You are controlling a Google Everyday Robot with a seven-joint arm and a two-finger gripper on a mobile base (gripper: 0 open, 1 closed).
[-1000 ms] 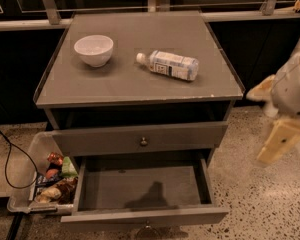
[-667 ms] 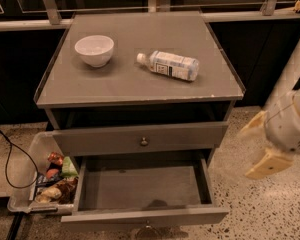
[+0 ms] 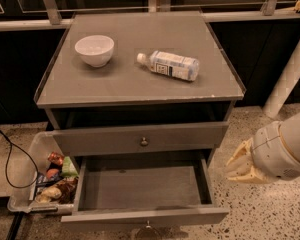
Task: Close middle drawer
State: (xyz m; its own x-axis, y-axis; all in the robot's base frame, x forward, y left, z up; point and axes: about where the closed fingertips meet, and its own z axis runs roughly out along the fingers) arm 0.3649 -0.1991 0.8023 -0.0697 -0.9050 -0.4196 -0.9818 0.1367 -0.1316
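The middle drawer point(image 3: 145, 216) stands pulled well out at the bottom of the view, its box bare; the pincer point(image 3: 238, 165) hangs just off the drawer's right side, apart from it, and whether it is wide or narrow I cannot tell; to close well, I judge it should come round to the front panel, meet it near the centre, and push straight in so the box does not skew; above, the upper drawer point(image 3: 140, 139) is shut; on the bench point(image 3: 140, 86) sit a bowl point(image 3: 94, 49) and a bottle point(image 3: 170, 65).
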